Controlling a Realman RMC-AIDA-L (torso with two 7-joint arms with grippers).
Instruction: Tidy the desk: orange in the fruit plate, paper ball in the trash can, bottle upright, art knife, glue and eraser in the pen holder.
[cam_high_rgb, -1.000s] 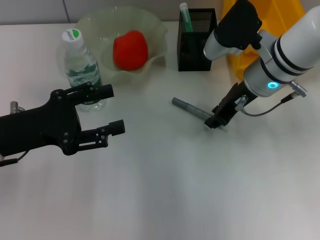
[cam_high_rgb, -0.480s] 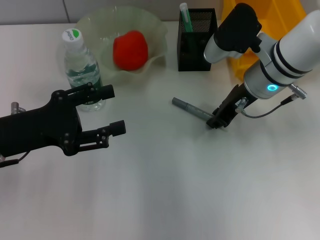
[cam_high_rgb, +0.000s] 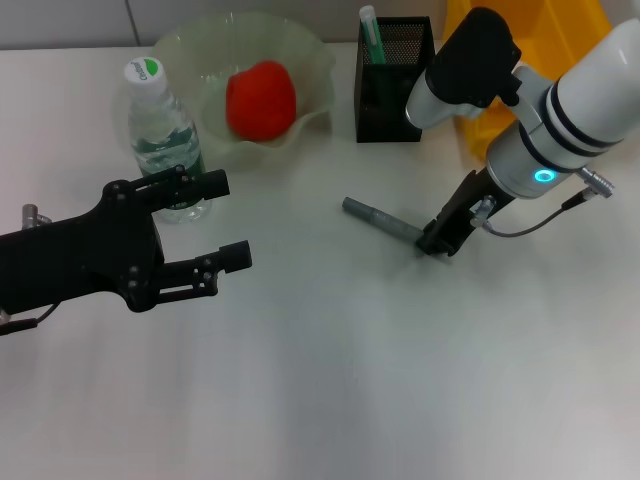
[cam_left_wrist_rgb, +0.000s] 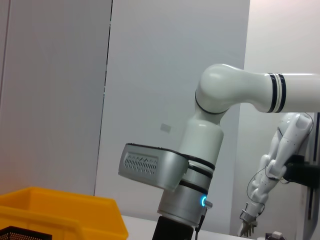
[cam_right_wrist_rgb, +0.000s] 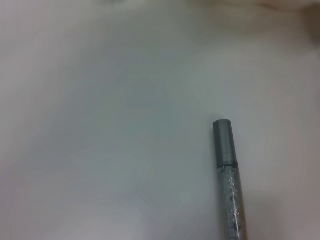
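A grey art knife (cam_high_rgb: 380, 220) lies flat on the white desk right of centre; the right wrist view shows its capped end (cam_right_wrist_rgb: 227, 170). My right gripper (cam_high_rgb: 437, 240) is down at the knife's right end and covers that tip. Left of centre, my left gripper (cam_high_rgb: 225, 220) hovers open and empty, just in front of the upright bottle (cam_high_rgb: 160, 135). The reddish orange (cam_high_rgb: 260, 98) rests in the translucent fruit plate (cam_high_rgb: 315, 60). A green-and-white glue stick (cam_high_rgb: 371, 35) stands in the black mesh pen holder (cam_high_rgb: 395, 90). Paper ball and eraser are out of view.
A yellow bin (cam_high_rgb: 530, 30) stands at the back right, behind my right arm, and shows in the left wrist view as the same bin (cam_left_wrist_rgb: 60, 210). The bottle sits close to the left gripper's upper finger.
My right gripper has closed further at the knife's end, and the knife has nudged a little. The left arm has not moved.
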